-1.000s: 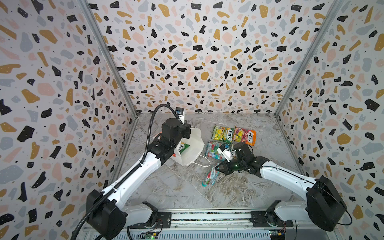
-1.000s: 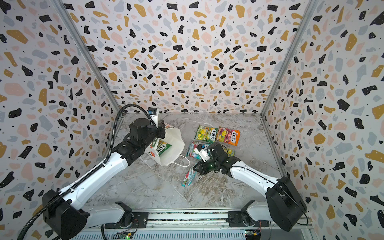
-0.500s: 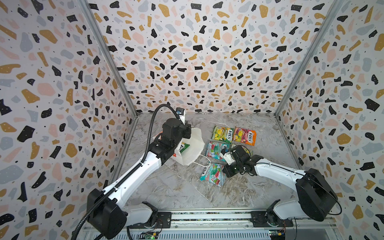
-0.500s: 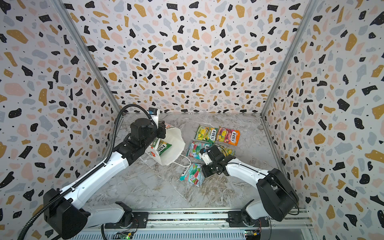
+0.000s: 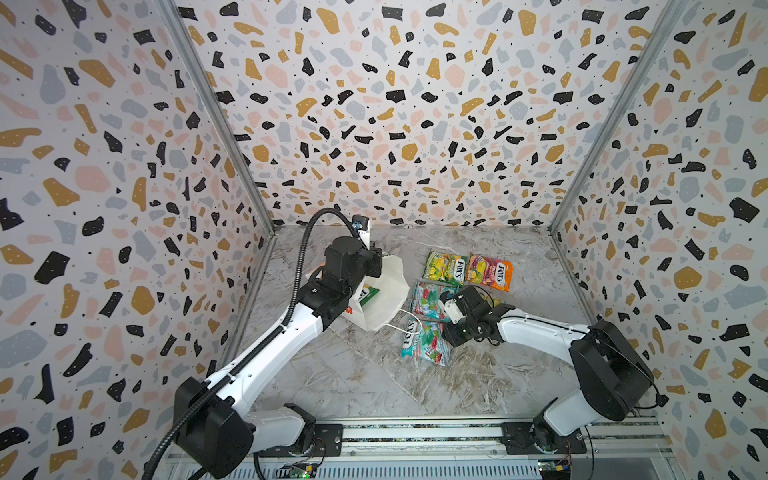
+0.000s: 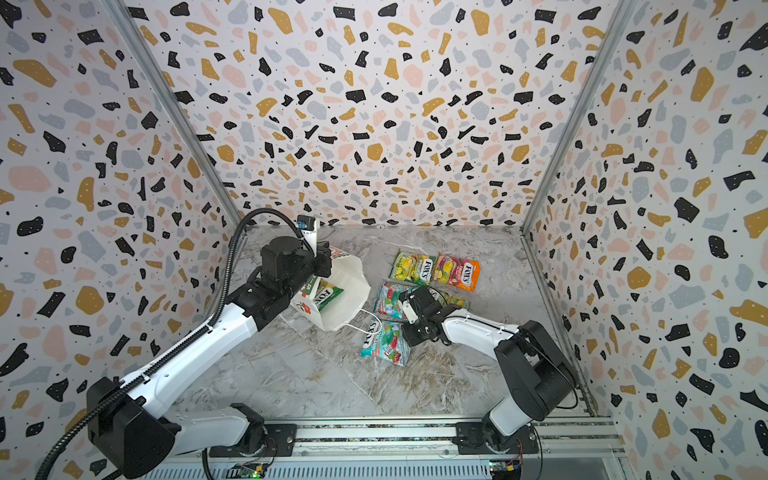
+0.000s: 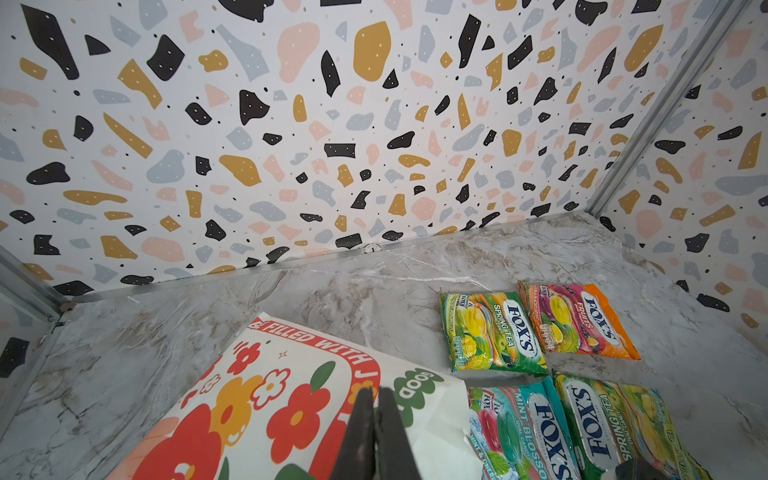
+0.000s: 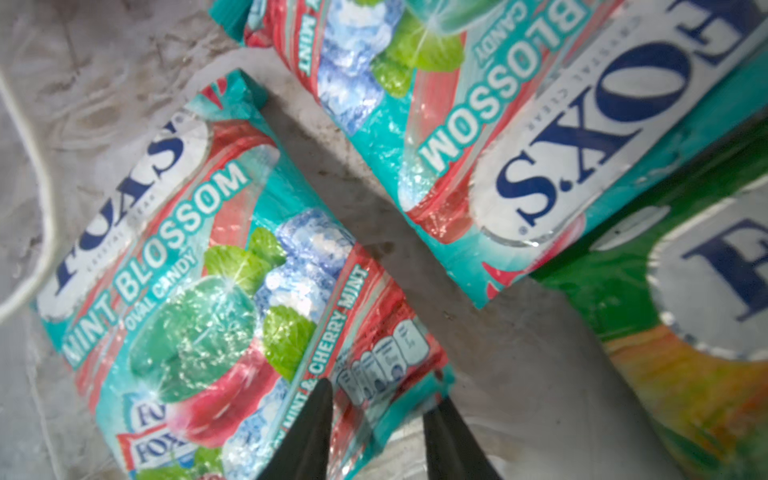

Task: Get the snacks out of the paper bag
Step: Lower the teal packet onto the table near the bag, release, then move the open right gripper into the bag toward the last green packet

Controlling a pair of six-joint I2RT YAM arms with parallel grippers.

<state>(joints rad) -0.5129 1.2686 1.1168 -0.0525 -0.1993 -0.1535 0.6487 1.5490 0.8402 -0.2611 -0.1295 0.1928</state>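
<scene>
**A:** Where is there room to move?

**B:** The grey marbled worktop lies bare across its near half, from the packets down to the aluminium base rail. There is another bare strip along the right terrazzo-patterned wall.

**A:** And the tall white paper bag?

**B:** It is tipped over near the left wall, mouth toward the right, with one glossy green-yellow candy packet showing inside. The left gripper has its fingers pressed together on the bag's paper at the upper edge.

**A:** What crowds the right gripper?

**B:** It hangs low with fingers spread, a corner of the nearer teal-red packet lying between them. The second teal-red packet sits just behind, a thin strip of worktop between the two. A second green-yellow packet lies beside it, mostly under the arm in both top views.

**A:** Farther back?

**B:** A third green-yellow packet and the orange packet lie side by side, edges meeting, short of the back wall.

**A:** Anything in the way?

**B:** The bag's white cord handle loops out to the nearer teal-red packet's corner.
</scene>
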